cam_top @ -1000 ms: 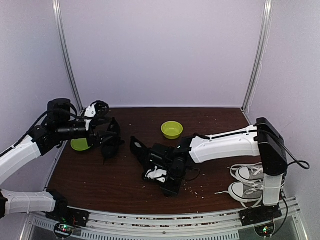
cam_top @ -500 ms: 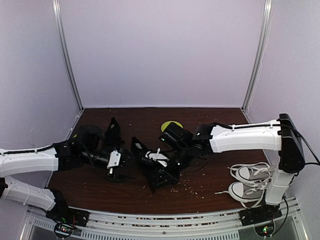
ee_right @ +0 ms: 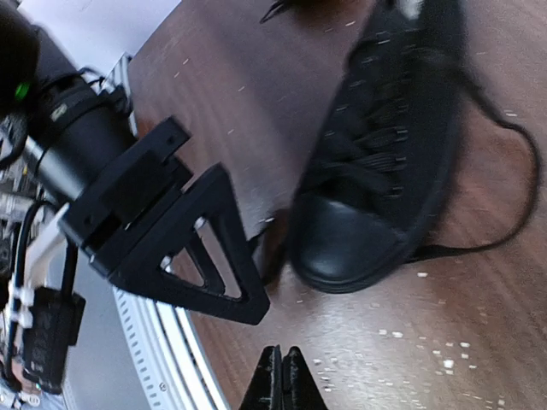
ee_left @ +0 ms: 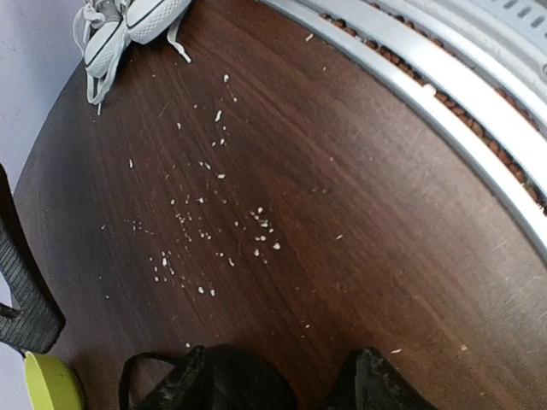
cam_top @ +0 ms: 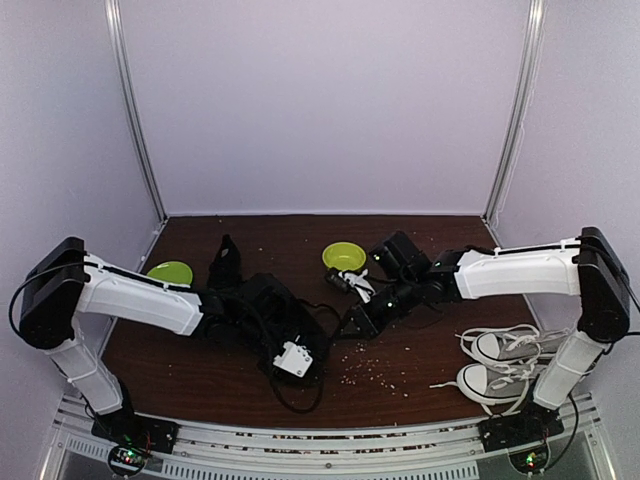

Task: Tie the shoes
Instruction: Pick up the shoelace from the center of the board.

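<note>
One black shoe (ee_right: 376, 171), long axis slanted, toe toward the near rail (ee_right: 158, 342)

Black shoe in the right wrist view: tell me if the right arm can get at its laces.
Probably yes. The shoe lies just ahead of the right gripper, laces up and uncovered, bare table between. The gripper is shut, though, and the left gripper hangs close by the toe.

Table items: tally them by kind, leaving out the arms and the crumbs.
Black shoes: 2
White-laced sneakers: 2
Green bowls: 2
Total: 6
</note>
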